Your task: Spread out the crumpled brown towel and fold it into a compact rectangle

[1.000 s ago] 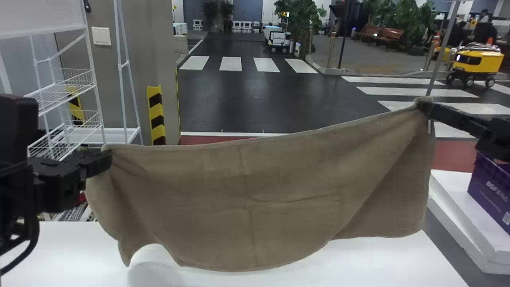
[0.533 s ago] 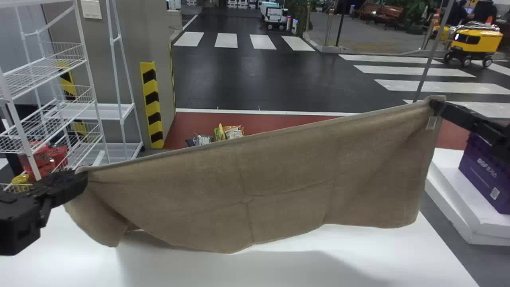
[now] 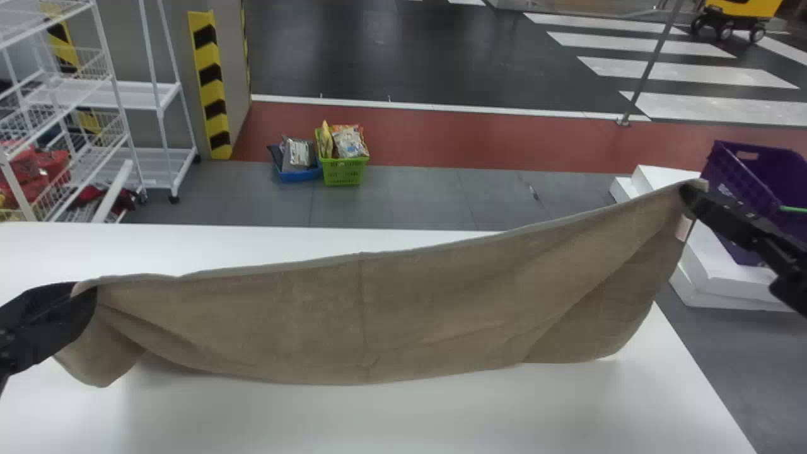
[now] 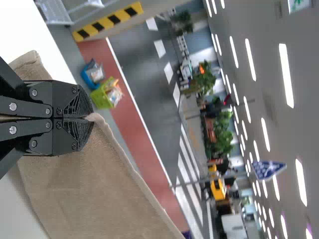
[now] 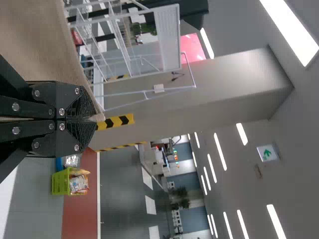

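Brown towel (image 3: 391, 321) slung corner to corner

Head view: it hangs over the bench (image 3: 403, 422), my left tool (image 3: 88, 293) pinching the left corner, my right tool (image 3: 687, 195) the right, higher. I'd level both, let the low edge land near, then lay the rest towards far.

Left wrist view: firmly pinched; the drooping left side could tuck under.

Right wrist view: the corner barely pokes past my pinch, so I'd tension gently.

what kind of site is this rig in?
Probably an indoor robot test or demo hall: a road mock-up with crosswalk stripes, a yellow wheeled vehicle, and wire shelving.
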You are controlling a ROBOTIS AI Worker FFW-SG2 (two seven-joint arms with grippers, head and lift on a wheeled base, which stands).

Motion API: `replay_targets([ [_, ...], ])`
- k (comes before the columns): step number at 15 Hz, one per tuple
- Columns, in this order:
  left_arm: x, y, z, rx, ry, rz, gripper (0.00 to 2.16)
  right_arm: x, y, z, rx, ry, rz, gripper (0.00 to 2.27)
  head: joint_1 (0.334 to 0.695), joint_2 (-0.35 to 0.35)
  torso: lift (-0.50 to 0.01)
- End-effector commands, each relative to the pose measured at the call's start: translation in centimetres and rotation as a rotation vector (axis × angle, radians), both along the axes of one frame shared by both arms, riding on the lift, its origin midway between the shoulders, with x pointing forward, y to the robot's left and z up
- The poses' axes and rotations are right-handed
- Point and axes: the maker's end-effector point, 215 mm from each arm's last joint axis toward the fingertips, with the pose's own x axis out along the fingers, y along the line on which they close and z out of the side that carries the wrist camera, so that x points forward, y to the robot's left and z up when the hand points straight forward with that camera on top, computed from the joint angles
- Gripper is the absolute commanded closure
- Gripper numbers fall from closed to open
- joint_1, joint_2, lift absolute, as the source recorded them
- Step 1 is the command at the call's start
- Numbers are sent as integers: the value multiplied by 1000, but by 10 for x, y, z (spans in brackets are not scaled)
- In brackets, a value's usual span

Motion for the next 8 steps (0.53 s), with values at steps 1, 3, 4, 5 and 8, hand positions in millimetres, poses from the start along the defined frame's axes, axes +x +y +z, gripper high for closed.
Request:
replay_targets([
  [1, -17, -18, -24, 23, 31, -77, 1507, -29, 20, -38, -56, 11, 35, 1443, 671, -164, -127],
  [3, -29, -30, -34, 51, 40, -137, 1507, -49, 33, -55, -96, 0, 62, 1443, 695, -174, -127],
  [4, -34, -33, -37, 63, 47, -157, 1507, -58, 37, -62, -100, 3, 77, 1443, 695, -176, -127],
  [5, -41, -39, -38, 83, 39, -197, 1507, -67, 39, -71, -106, 10, 88, 1443, 695, -179, -127],
  [8, -67, -47, -48, 180, 0, -331, 1507, -97, 45, -95, -166, 17, 113, 1447, 695, -199, -127],
])
